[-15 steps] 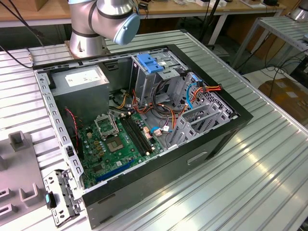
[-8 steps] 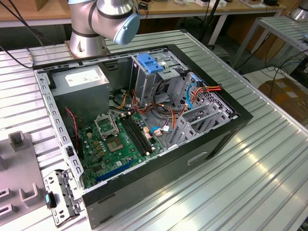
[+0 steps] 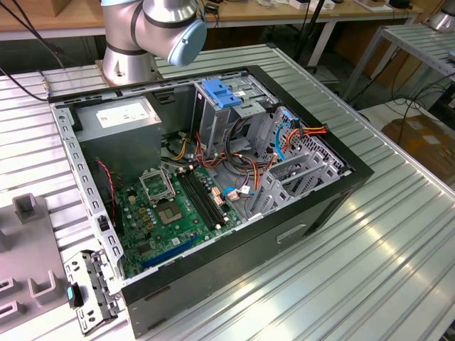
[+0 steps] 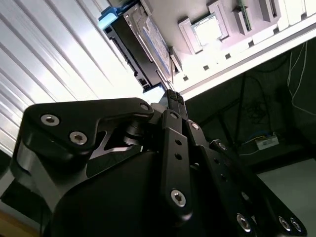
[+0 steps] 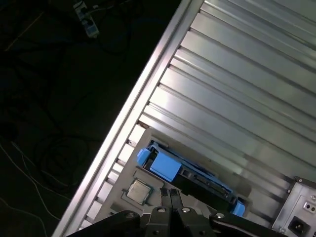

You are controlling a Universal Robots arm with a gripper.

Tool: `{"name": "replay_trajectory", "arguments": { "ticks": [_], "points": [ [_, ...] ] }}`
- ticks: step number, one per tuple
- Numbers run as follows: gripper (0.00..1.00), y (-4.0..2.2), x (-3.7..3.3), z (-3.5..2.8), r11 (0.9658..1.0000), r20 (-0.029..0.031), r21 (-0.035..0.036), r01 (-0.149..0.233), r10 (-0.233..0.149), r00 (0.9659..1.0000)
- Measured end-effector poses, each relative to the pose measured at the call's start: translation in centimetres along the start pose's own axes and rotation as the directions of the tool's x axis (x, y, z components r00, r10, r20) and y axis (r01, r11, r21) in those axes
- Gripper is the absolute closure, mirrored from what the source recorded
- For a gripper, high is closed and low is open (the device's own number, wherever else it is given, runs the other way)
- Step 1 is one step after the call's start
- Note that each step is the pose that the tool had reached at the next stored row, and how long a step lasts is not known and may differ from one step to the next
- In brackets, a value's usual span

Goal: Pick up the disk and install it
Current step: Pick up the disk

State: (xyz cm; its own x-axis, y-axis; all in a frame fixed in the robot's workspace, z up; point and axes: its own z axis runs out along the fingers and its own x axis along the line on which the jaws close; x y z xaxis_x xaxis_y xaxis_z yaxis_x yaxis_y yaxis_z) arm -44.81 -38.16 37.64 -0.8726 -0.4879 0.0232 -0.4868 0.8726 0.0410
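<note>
The disk (image 5: 200,178) stands on edge in a grey holder tray (image 5: 123,173) near the table's edge; blue plastic rails run along its sides. Its white-and-blue label (image 4: 157,42) shows in the second wrist view, where the disk (image 4: 140,49) sits just past the fingertips. My gripper (image 5: 170,193) hovers close beside the disk and holds nothing. Its two thin black fingers (image 4: 173,98) are pressed together, shut. The arm's base and blue-capped joint (image 3: 186,39) stand behind the open computer case (image 3: 320,206).
Inside the case are a metal drive cage with a blue handle (image 3: 220,92), a grey power-supply box (image 3: 117,117), a green motherboard (image 3: 170,213) and loose cables. A processor chip (image 5: 138,191) lies on the tray beside the disk. The ribbed table edge (image 5: 148,84) drops to a dark floor.
</note>
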Motion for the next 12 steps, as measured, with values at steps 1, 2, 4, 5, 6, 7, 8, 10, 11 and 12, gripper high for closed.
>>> {"name": "replay_trajectory", "arguments": {
  "ticks": [1, 2, 4, 5, 6, 7, 8, 10, 11, 12],
  "points": [
    [0.89, 0.00, 0.00, 0.00, 0.9998, -0.0009, 0.0004, 0.020, -0.020, 0.9998],
    [0.89, 0.00, 0.00, 0.00, 0.9992, -0.0017, 0.0009, 0.041, -0.041, 0.9992],
    [0.89, 0.00, 0.00, 0.00, 0.9969, -0.0032, 0.0017, 0.078, -0.078, 0.9969],
    [0.89, 0.00, 0.00, 0.00, 0.9941, -0.0045, 0.0023, 0.109, -0.109, 0.9941],
    [0.89, 0.00, 0.00, 0.00, 0.9906, -0.0058, 0.0028, 0.137, -0.136, 0.9906],
    [0.89, 0.00, 0.00, 0.00, 0.9886, -0.0064, 0.0031, 0.150, -0.150, 0.9886],
    [0.89, 0.00, 0.00, 0.00, 0.9869, -0.0069, 0.0032, 0.162, -0.161, 0.9868],
    [0.89, 0.00, 0.00, 0.00, 0.9859, -0.0087, 0.0053, 0.167, -0.167, 0.9859],
    [0.89, 0.00, 0.00, 0.00, 0.9859, -0.0087, 0.0053, 0.167, -0.167, 0.9859],
    [0.89, 0.00, 0.00, 0.00, 0.9859, -0.0089, 0.0054, 0.167, -0.167, 0.9859]
  ]
}}
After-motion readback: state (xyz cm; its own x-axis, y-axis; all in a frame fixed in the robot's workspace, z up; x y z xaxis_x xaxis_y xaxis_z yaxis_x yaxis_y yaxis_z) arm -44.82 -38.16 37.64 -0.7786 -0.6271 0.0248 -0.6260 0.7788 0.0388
